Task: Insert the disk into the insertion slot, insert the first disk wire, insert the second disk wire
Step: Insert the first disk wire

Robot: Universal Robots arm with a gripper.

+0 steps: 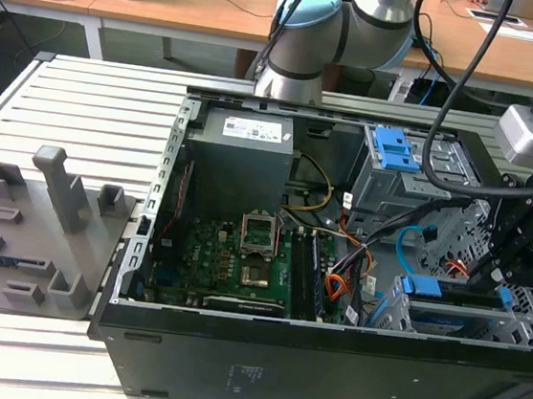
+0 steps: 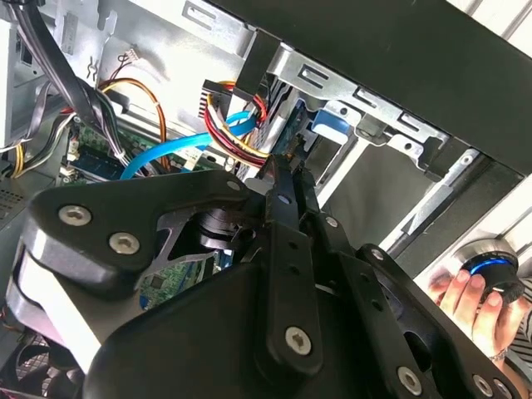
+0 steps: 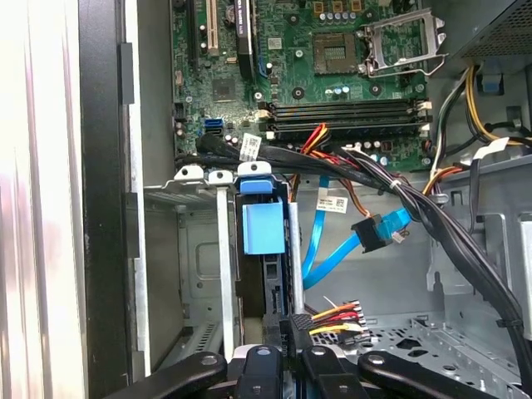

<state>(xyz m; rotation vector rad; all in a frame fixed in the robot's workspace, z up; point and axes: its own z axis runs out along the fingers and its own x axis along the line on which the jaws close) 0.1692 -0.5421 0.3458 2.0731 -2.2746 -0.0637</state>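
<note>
Although the disk [image 3: 264,231] sits inside the insertion slot [image 3: 198,258], its blue carrier handle showing at the slot's end nearest the motherboard [image 3: 332,66], neither wire is seen plugged into it. At the slot's opposite end hangs the gripper [image 2: 287,169]. Its fingers [image 2: 281,212] are drawn close together and, by appearance, pinch the black plug of the coloured disk wire [image 3: 337,316], whose red, yellow and orange strands fan out just beside the slot. Contact between plug and disk cannot be confirmed, because the fingers hide the joint. The blue disk wire [image 3: 331,249] loops beside the slot, its plug hanging free and apart from the disk. A bundle of black cables [image 3: 399,195] crosses just beyond the slot on the motherboard side. Risks, as judged:
- The hold on the plug is narrow, so any skew against the disk's socket could twist the plug in the fingers, jam it or bend contacts.
- The stiff strands could drag the plug off line.
- The loose blue wire or the black bundle, lying so near the slot, could snag the fingers.
</note>
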